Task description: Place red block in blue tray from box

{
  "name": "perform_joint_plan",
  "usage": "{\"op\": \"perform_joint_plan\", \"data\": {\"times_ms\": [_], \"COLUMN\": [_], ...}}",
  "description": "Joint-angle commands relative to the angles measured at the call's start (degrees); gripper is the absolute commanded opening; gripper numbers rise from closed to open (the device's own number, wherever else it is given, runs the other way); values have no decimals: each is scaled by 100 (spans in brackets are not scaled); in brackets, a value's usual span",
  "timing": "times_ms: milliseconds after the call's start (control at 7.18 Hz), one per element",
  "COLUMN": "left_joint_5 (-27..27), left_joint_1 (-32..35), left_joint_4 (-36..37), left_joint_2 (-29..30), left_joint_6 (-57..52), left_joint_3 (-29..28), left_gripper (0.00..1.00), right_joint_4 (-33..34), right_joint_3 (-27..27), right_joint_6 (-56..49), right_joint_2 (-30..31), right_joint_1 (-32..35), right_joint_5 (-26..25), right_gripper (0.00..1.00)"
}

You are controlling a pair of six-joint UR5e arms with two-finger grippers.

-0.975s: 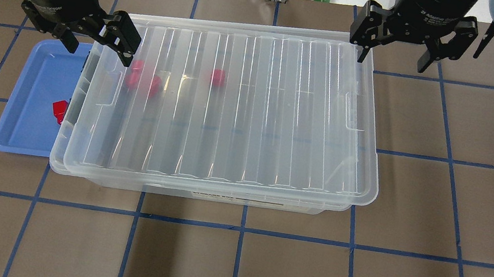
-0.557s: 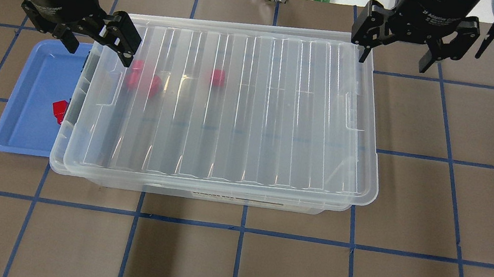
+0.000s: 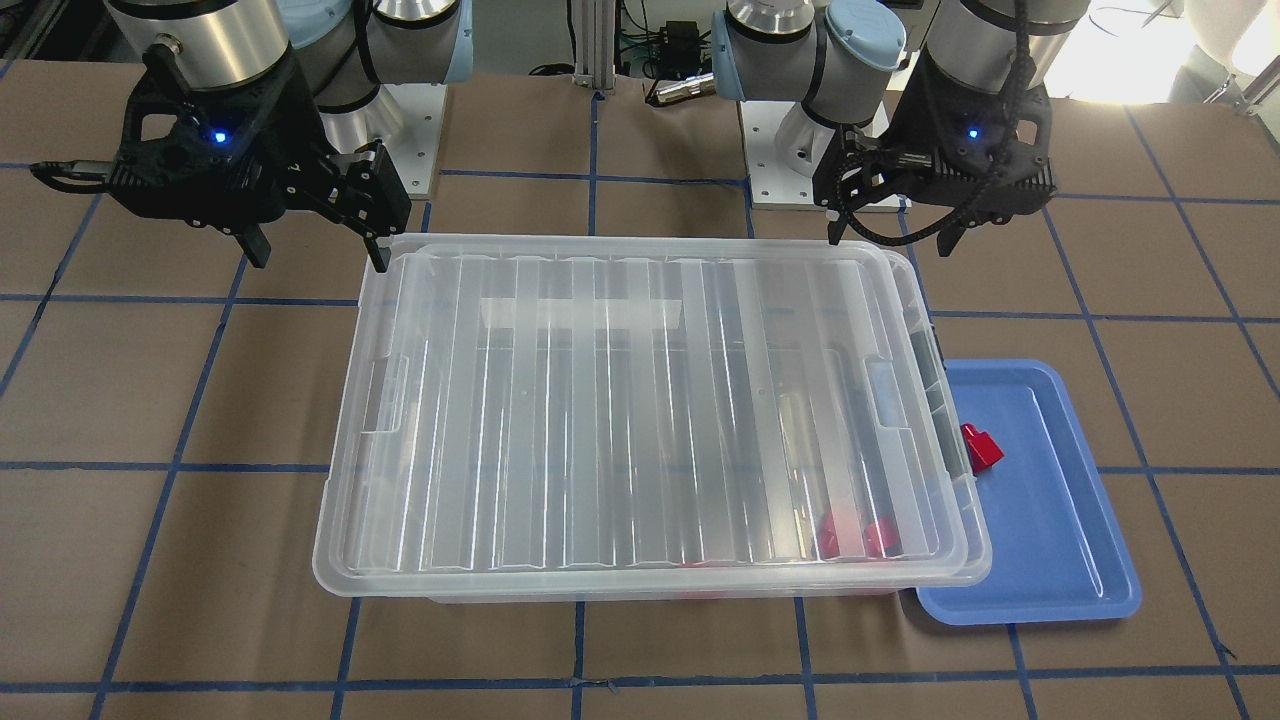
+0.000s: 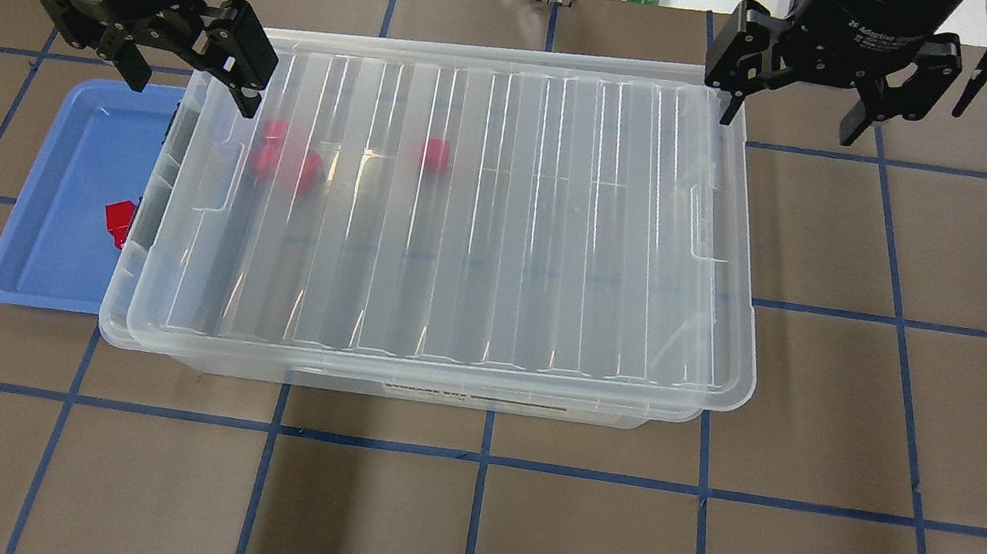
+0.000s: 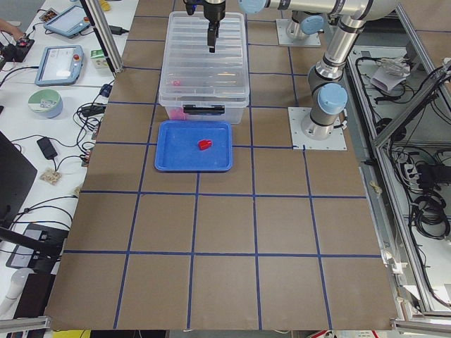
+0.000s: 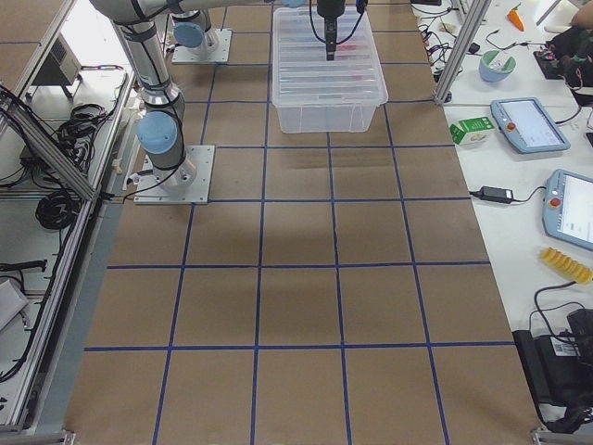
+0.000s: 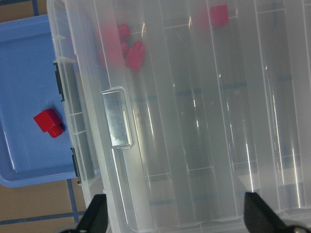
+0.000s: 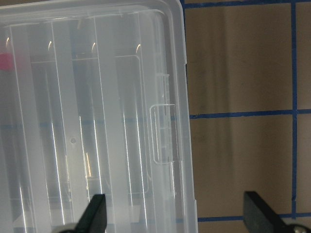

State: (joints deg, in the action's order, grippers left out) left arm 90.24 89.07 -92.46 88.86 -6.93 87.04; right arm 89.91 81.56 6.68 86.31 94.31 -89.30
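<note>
**One Red Block in the Tray, Lid on the Box, Both Grippers Empty**

A red block lies on the floor of the blue tray, close to the side nearest the box. It stands free of either gripper. The tray sits hard against the box's left end, with the box's rim overhanging its edge in the overhead view. That looks like a placement chosen to keep the carry short.

The clear lid covers the box but sits a little askew, leaving a strip of the box's left rim showing. Through it show more red blocks, clustered near the left end, and one more a little apart from them.

The left gripper hangs above the box's left end and the right gripper above its right end. Both have their jaws wide apart and neither holds anything. Each wrist camera looks down on a handle slot in the lid, so the arms seem stationed to work the lid by its two ends.

With one block in the tray and the lid on, the placing appears done. If another block is wanted, the lid must come off first. Its skewed seat means an uneven lift could drag the box into the tray.
</note>
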Motion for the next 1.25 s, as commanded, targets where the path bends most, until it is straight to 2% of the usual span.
{"op": "perform_joint_plan", "data": {"times_ms": [0,1115], "left_joint_5": [2,-7], "left_joint_1": [-48,-30], "left_joint_4": [-26,-44], "left_joint_2": [-53,8], "left_joint_6": [200,376], "left_joint_3": [-46,-82], "left_gripper": [100,100], "right_joint_4": [9,0], "right_joint_3": [0,0], "right_joint_6": [9,9], "right_joint_2": [0,0], "right_joint_1": [0,0], "right_joint_5": [0,0], "right_gripper": [100,100]}}
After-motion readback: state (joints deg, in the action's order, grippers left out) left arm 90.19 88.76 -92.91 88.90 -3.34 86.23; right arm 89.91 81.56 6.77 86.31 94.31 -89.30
